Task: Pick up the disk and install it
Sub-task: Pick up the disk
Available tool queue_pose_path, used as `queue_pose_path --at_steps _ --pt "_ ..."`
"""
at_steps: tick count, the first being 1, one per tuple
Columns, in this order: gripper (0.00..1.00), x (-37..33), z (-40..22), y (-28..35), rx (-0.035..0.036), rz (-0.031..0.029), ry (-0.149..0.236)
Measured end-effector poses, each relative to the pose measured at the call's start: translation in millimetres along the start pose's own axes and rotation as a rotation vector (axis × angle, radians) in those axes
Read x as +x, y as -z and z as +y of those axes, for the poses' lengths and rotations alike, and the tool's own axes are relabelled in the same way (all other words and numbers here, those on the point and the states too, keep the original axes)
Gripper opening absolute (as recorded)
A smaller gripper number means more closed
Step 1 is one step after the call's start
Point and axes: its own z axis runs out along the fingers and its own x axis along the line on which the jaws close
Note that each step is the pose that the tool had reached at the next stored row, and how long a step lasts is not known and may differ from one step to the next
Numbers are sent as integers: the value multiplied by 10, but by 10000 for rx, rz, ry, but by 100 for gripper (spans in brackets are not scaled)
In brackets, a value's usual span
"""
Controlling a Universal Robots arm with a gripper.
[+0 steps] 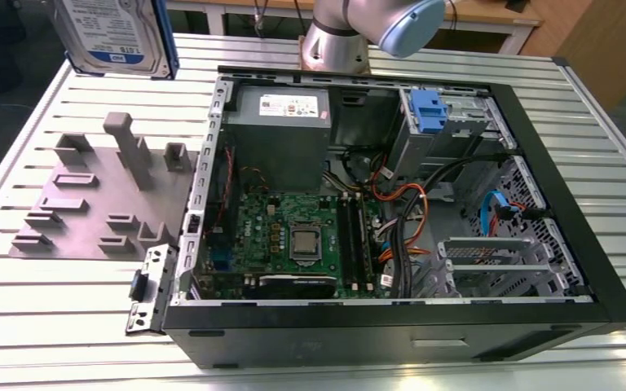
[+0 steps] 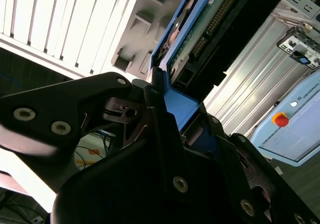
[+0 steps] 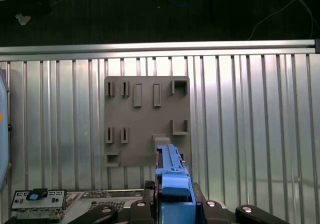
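Pick step judged done; install not yet done. End effector [image 3: 172,199] clamped shut on disk [image 1: 117,37] by blue carrier rail. Disk aloft above table [image 1: 30,122], well apart from open case [image 1: 574,244]. Insertion calls for rails square to drive bay [image 1: 460,122].

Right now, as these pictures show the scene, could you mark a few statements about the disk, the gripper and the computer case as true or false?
1. The gripper is shut on the disk. True.
2. The disk sits inside the computer case. False: it is held in the air, outside the case.
3. The grey holder plate lies on the table, at the exterior view's left of the case. True.
4. The case is closed. False: it is open, and the green circuit board shows.
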Motion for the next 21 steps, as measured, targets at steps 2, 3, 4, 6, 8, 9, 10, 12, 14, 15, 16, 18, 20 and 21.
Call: queue_pose_path --at_steps 2,3,4,6,8,9,10,12,14,15,16,18,20,21 --pt "36 -1 -12 1 -1 0 0" --pt "36 -1 -20 1 0 0 0" --pt "36 -1 -21 0 0 0 0" --pt "36 -1 -26 0 0 0 1" --pt "36 -2 -32 1 0 0 1" --pt "36 -2 -36 1 -1 1 0" --pt "36 -2 -41 1 0 0 1" --pt "36 -3 -54 2 -1 1 0" --pt "36 -3 -59 1 0 -1 -1" --pt "36 -3 -60 1 0 0 -1" --pt "36 -1 -62 2 0 0 0" --pt "36 7 -63 2 0 0 2" --pt "36 20 -64 3 -1 0 0" --pt "36 29 -64 3 0 0 0"
